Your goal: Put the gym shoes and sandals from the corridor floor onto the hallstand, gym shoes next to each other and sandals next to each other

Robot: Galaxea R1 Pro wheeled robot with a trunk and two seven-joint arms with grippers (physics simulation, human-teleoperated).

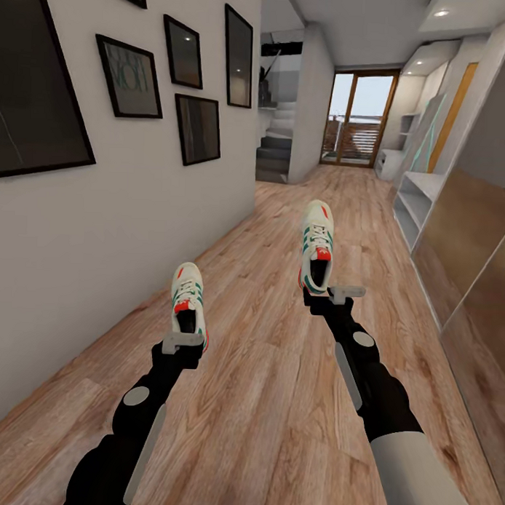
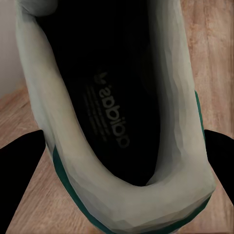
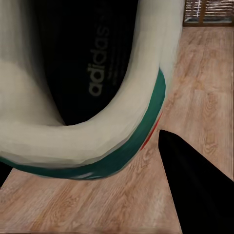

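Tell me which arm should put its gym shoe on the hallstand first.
Right, probably. The right gripper holds its gym shoe on the side of the corridor where the light grey hallstand stands; the left gripper holds its shoe nearer the picture wall.

Two gym shoes [image 1: 187,297] [image 1: 317,244] (one per arm); six framed pictures [image 1: 130,76] on wall.

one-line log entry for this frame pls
phase: carrying along corridor | left gripper: shut on left gym shoe heel | right gripper: shut on right gym shoe heel | hallstand: ahead, right side
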